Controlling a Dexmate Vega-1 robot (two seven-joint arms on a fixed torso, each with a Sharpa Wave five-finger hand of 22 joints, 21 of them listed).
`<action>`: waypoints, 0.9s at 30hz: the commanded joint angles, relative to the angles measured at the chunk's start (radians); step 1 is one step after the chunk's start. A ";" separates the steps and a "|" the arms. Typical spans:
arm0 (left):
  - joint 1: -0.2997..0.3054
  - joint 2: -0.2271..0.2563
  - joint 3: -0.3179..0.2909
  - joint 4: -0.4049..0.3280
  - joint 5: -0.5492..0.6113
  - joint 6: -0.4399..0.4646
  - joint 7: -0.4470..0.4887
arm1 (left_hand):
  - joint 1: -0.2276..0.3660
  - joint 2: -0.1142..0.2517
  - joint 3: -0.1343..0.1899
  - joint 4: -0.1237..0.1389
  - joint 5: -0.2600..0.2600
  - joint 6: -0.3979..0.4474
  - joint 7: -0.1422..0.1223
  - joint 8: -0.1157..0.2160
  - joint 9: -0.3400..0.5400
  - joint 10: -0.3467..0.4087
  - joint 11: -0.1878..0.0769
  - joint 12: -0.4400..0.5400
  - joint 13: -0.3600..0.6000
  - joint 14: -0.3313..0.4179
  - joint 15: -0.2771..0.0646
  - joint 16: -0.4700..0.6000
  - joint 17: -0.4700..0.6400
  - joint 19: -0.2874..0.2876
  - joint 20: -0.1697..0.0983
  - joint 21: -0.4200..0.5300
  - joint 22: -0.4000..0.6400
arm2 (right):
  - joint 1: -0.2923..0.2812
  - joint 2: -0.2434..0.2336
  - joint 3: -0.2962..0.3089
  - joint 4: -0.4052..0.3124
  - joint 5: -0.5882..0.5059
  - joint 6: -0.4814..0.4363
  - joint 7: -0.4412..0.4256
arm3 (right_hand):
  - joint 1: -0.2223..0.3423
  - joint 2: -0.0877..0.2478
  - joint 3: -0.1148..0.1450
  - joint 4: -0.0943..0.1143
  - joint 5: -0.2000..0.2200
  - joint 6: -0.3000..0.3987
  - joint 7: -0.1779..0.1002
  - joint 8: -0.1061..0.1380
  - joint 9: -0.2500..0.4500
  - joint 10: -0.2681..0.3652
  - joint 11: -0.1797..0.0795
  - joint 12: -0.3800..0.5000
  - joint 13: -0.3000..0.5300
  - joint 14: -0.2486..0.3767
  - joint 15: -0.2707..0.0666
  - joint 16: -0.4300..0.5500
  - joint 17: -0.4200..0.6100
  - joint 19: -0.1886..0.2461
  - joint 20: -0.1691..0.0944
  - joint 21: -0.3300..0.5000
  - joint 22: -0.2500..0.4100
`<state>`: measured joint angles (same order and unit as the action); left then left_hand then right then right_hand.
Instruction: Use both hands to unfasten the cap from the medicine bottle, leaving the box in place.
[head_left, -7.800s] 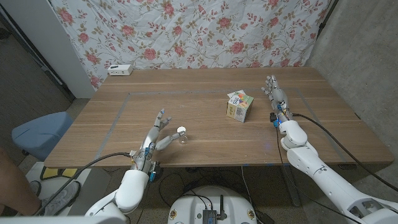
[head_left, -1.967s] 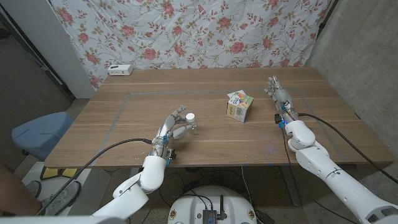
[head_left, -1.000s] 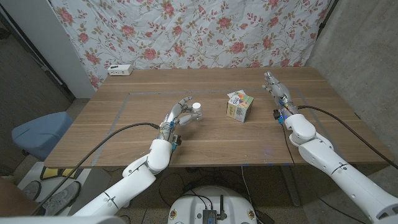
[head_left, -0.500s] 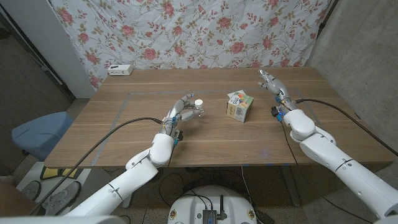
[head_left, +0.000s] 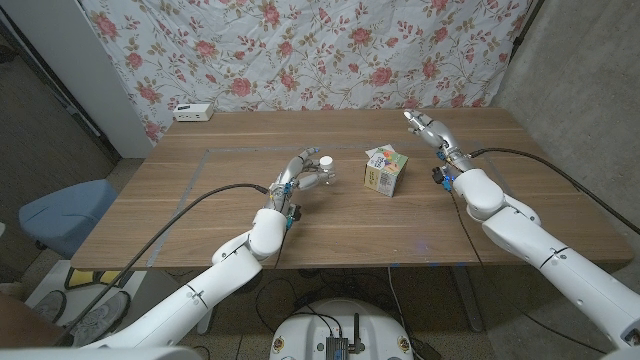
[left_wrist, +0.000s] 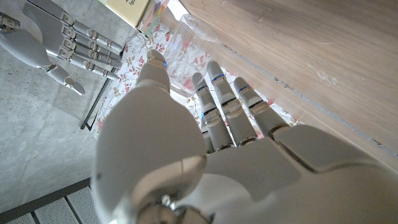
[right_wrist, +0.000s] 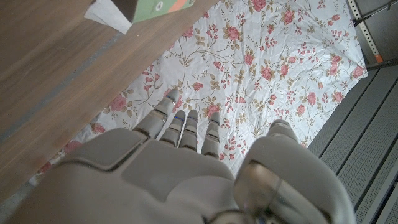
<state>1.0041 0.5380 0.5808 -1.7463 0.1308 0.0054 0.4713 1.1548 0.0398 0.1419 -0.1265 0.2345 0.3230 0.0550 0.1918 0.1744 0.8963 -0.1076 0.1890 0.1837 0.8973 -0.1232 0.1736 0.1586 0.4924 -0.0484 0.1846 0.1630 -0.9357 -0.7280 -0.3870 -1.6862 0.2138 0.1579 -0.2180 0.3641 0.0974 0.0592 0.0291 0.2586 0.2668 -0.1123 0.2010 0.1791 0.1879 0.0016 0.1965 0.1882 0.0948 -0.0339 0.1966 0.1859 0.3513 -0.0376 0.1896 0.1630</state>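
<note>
A white device (head_left: 193, 112) sits at the far left corner of the surface (head_left: 200, 215). The left hand (head_left: 300, 176) holds the bottle (head_left: 323, 172) in its fingers (head_left: 312, 181), raised near the surface's middle, white cap (head_left: 326, 160) on top. The box (head_left: 384, 170) stands to its right, apart. The right hand (head_left: 428, 131) hovers beyond the box, fingers (head_left: 413, 119) apart, holding nothing.

box (head_left: 384, 170) printing too small to read, no legible text
</note>
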 joint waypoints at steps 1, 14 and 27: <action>-0.036 -0.023 0.025 0.036 0.005 0.003 0.005 | 0.001 0.007 0.006 0.006 -0.004 0.005 -0.005 -0.002 0.003 0.042 -0.029 0.009 0.003 0.012 -0.091 -0.001 0.002 -0.007 -0.017 0.000 0.003 | 0.032 -0.040 -0.022 -0.046 -0.073 -0.060 0.034 | 0.018 -0.008 0.000 -0.015 -0.003 0.021 0.000 0.005 0.004 0.004 0.000 0.002 0.003 0.011 0.003 0.005 0.004 0.003 -0.006 0.000 0.004; -0.063 -0.021 0.038 0.054 0.008 0.008 -0.010 | -0.003 0.013 0.009 0.008 -0.006 0.006 -0.001 -0.002 0.004 0.042 -0.029 0.007 0.003 0.016 -0.090 -0.001 0.002 -0.019 -0.036 -0.003 0.002 | 0.068 -0.084 -0.048 -0.093 -0.121 -0.100 0.103 | 0.072 -0.022 0.008 -0.076 -0.029 0.033 -0.032 -0.007 0.011 -0.024 0.030 -0.004 0.005 0.000 0.121 0.001 0.008 -0.008 0.075 0.000 0.007; -0.098 -0.023 0.051 0.089 0.005 -0.020 -0.035 | -0.005 0.014 0.011 0.008 -0.007 0.005 -0.003 -0.004 0.004 0.042 -0.029 0.006 0.004 0.014 -0.090 -0.003 0.001 -0.027 -0.044 -0.004 0.002 | 0.113 -0.123 -0.080 -0.158 -0.166 -0.165 0.192 | 0.125 -0.033 0.025 -0.121 -0.047 0.024 -0.007 -0.008 0.011 -0.072 0.050 -0.014 0.005 -0.040 0.157 -0.011 0.006 -0.042 0.115 -0.009 0.007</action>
<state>0.9400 0.5185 0.6183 -1.6912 0.1376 0.0069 0.4544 1.1466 0.0445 0.1457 -0.1225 0.2265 0.3230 0.0552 0.1918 0.1744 0.9017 -0.1022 0.1918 0.1840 0.9045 -0.1266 0.1736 0.1587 0.4709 -0.0484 0.1809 0.1631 -0.8586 -0.8179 -0.4409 -1.7893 0.0984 0.0627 -0.1097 0.4743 0.0653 0.0818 -0.0778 0.2167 0.2892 -0.1282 0.1947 0.1887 0.1278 0.0535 0.1847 0.1882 0.0676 0.1184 0.1916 0.1906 0.3156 0.0695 0.1844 0.1655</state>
